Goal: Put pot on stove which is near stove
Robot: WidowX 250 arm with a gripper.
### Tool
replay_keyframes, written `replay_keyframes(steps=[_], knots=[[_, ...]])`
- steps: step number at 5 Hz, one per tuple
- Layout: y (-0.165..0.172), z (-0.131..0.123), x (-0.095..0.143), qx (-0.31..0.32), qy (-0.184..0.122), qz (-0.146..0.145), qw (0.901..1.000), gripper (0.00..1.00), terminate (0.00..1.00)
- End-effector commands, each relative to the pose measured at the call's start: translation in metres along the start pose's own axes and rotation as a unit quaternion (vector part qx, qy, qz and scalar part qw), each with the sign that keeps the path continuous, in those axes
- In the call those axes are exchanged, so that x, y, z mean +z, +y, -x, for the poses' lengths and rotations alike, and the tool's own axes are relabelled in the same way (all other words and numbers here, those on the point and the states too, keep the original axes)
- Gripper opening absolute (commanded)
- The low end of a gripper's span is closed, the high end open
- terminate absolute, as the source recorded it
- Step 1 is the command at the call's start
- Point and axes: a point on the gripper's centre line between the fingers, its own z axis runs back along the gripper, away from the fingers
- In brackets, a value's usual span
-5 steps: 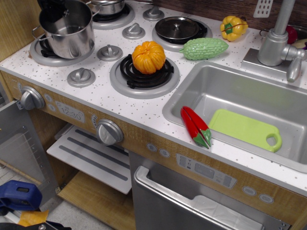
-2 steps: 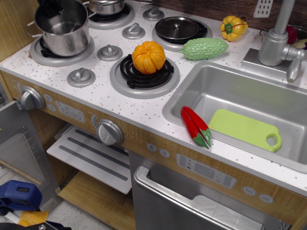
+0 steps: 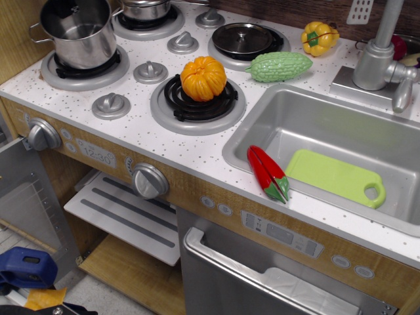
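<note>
The shiny steel pot (image 3: 82,42) stands upright on the front-left stove burner (image 3: 79,73), a silver disc with a black coil, at the top left of the view. One loop handle shows on its left side. A dark shape (image 3: 62,8) at the pot's far rim, against the top edge of the frame, may be part of my gripper. Its fingers do not show clearly, so I cannot tell whether it is open or shut.
An orange pumpkin (image 3: 203,77) sits on the front-middle burner. A smaller steel pot (image 3: 144,8) and a black-centred pan (image 3: 243,38) sit on the back burners. A green gourd (image 3: 279,65), a yellow pepper (image 3: 319,36), a sink (image 3: 315,125) with a green board (image 3: 338,177) and a red chili (image 3: 267,174) lie to the right.
The pot was tilted and held above the burner. It has moved left and back and now stands upright on the burner. The dark gripper shape has drawn back toward the top edge.
</note>
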Motion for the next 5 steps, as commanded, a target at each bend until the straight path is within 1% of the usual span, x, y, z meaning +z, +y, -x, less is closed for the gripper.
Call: replay_keyframes(steps=[1,4,5], knots=[[0.0199,-0.0032,0.0254,-0.029,-0.034,-0.047,0.9979,1.00,0.00],[0.0199,-0.0032,0.0254,-0.029,-0.034,-0.047,0.9979,1.00,0.00],[0.0199,-0.0032,0.0254,-0.029,-0.034,-0.047,0.9979,1.00,1.00]])
